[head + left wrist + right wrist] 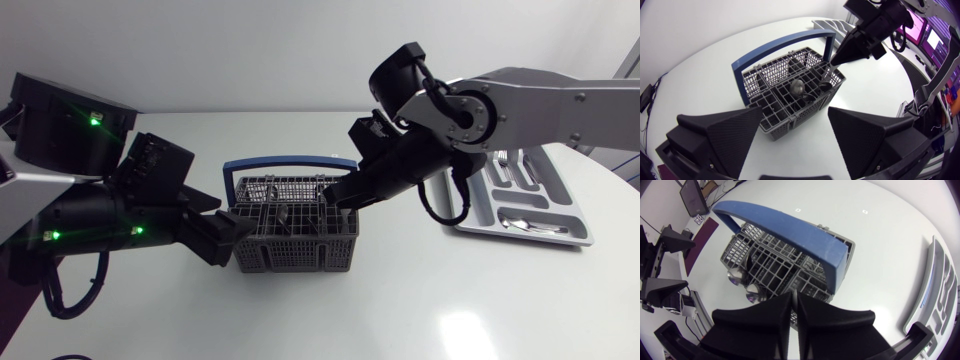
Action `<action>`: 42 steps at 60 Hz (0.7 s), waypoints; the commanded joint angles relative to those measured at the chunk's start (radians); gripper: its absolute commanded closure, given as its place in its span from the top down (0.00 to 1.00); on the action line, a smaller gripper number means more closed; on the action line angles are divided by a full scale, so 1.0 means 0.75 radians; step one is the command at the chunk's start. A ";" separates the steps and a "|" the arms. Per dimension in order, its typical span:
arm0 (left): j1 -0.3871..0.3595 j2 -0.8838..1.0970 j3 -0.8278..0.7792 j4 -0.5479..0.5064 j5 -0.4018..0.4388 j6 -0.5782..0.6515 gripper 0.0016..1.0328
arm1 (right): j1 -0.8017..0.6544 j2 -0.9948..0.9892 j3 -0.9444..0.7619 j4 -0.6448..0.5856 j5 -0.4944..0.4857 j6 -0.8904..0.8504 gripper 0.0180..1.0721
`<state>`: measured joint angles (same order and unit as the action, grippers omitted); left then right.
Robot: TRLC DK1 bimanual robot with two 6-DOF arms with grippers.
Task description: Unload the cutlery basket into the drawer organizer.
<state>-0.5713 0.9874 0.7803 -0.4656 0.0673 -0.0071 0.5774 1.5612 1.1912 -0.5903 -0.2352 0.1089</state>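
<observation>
The cutlery basket (pixel 295 255) sits at frame centre; left jaws, wide open and empty, stand at its left end, not touching it, while right jaws, closed, apparently pinch a cutlery handle (pixel 829 73) for extraction.

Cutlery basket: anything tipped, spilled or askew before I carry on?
Nothing stands out. The cutlery basket sits upright on the table with its blue handle raised and spoons inside its cells. The drawer organizer lies flat, cutlery in its slots.
</observation>
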 commanded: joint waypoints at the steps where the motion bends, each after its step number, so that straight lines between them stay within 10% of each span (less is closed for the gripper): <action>1: -0.009 0.003 -0.038 0.011 0.006 -0.001 0.88 | 0.007 -0.049 -0.019 -0.011 -0.010 0.023 0.06; 42: -0.020 0.015 -0.042 0.015 0.004 -0.001 0.88 | 0.044 -0.308 0.050 -0.156 -0.098 -0.065 0.06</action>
<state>-0.5728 0.9874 0.7784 -0.4622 0.0669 -0.0071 0.5938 1.3609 1.2186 -0.6895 -0.2920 0.0902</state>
